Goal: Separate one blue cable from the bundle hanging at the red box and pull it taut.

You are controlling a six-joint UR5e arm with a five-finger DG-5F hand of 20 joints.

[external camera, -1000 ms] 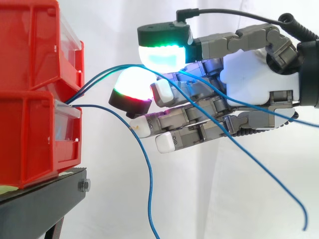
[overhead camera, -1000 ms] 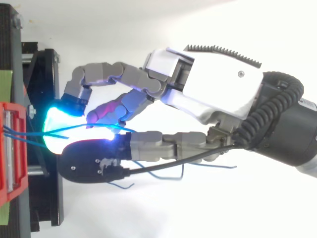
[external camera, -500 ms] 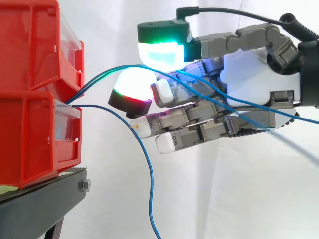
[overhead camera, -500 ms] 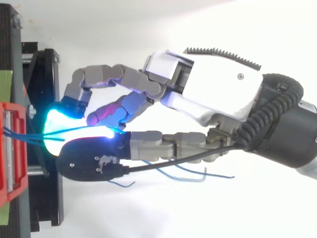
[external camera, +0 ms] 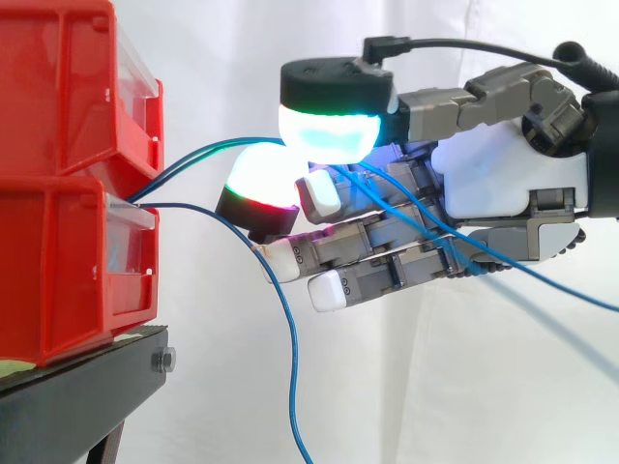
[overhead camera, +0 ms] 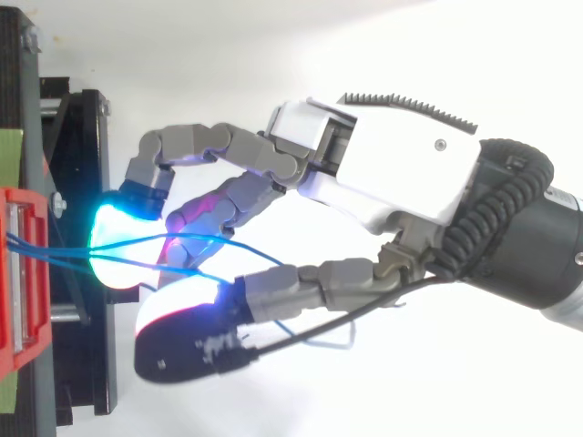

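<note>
The blue cables (external camera: 208, 153) come out at the front of the red bins (external camera: 58, 261), from the seam where the upper bin sits on the lower one. In the side view two of them climb to the right, close together, and reach the hand (external camera: 503, 184). There they pass under a pad (external camera: 334, 126) that glows green and cyan, just above a second pad (external camera: 259, 179) that glows white with a red edge. After the pads they run slanting down across the front of the other fingers and go out at the right edge. Between bin and hand they make a soft bow, not a straight line.

A third blue cable (external camera: 285, 329) leaves the same seam, bends over and hangs down freely in front of the white curtain (external camera: 435, 387), apart from the hand.

From above, the hand (overhead camera: 401, 173) reaches toward the bins with the fingers bent loosely. Its two glowing pads stand apart from each other, and the two cables (overhead camera: 196, 255) go through the gap between them, passing over the cyan pad (overhead camera: 114, 250). I see no pinch on them, so the hand is not closed on anything.

The bins stand on a black stand (external camera: 77, 396).
</note>
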